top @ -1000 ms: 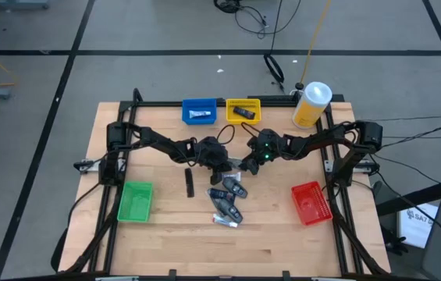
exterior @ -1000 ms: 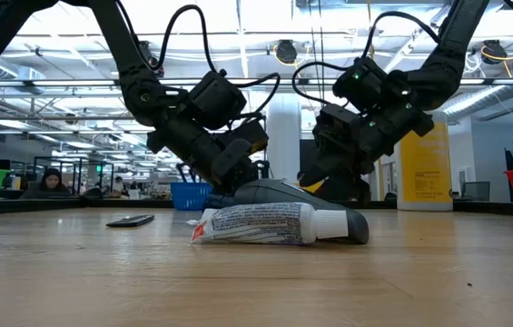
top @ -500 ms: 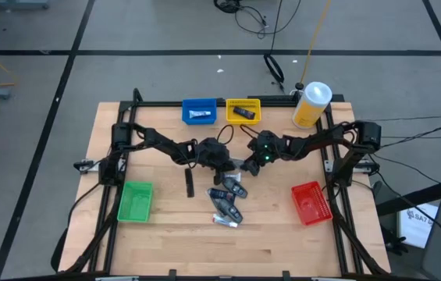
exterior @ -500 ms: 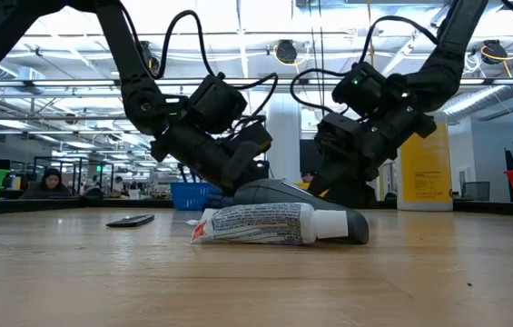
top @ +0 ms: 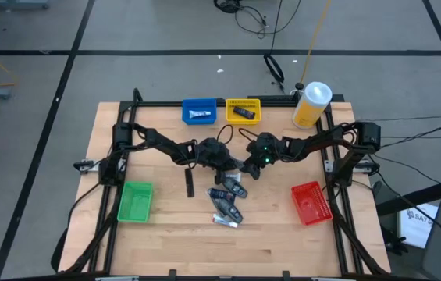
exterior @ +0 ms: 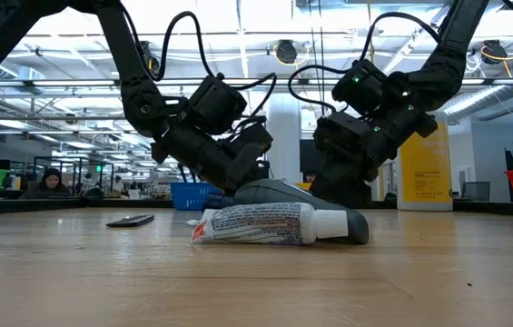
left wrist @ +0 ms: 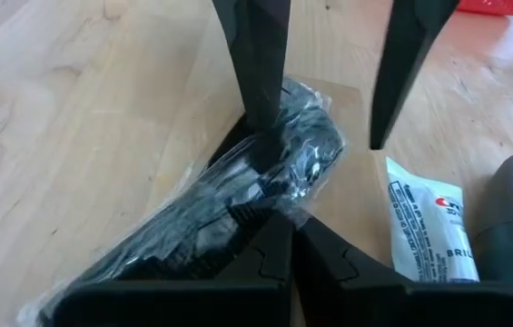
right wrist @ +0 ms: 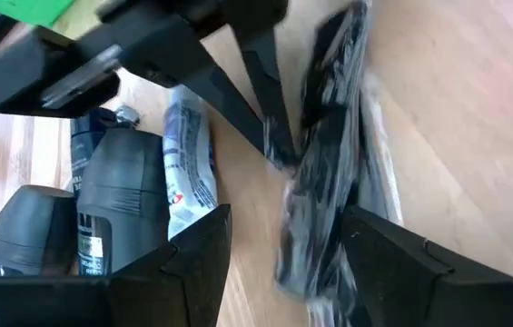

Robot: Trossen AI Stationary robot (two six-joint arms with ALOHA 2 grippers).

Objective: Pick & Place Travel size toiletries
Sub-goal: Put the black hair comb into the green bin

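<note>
Both arms meet at the centre of the table (top: 282, 242) in the high view. The left gripper (top: 228, 161) sits just left of centre with its fingers pressed together; the left wrist view shows their tips pinching the clear wrapper of a black packet (left wrist: 238, 213) lying on the wood. The right gripper (top: 253, 165) is immediately to its right, jaws held apart on either side of the same packet (right wrist: 329, 163); its two fingers show in the left wrist view, one touching the packet's upper end, the other clear of it. The right gripper is not gripping the packet.

The remaining toiletries (top: 228, 199) lie in a loose cluster just below centre in the high view. A white tube (exterior: 265, 223) lies at the centre of the low view, a dark grey bottle (exterior: 279, 193) behind it. A thin dark stick (top: 190, 183) lies to the cluster's left.

Blue bin (top: 199, 111) and yellow bin (top: 243, 110) stand at upper centre, each holding one item. Green bin (top: 135, 200) at lower left, red bin (top: 311, 203) at lower right, yellow canister (top: 311, 105) at upper right.
</note>
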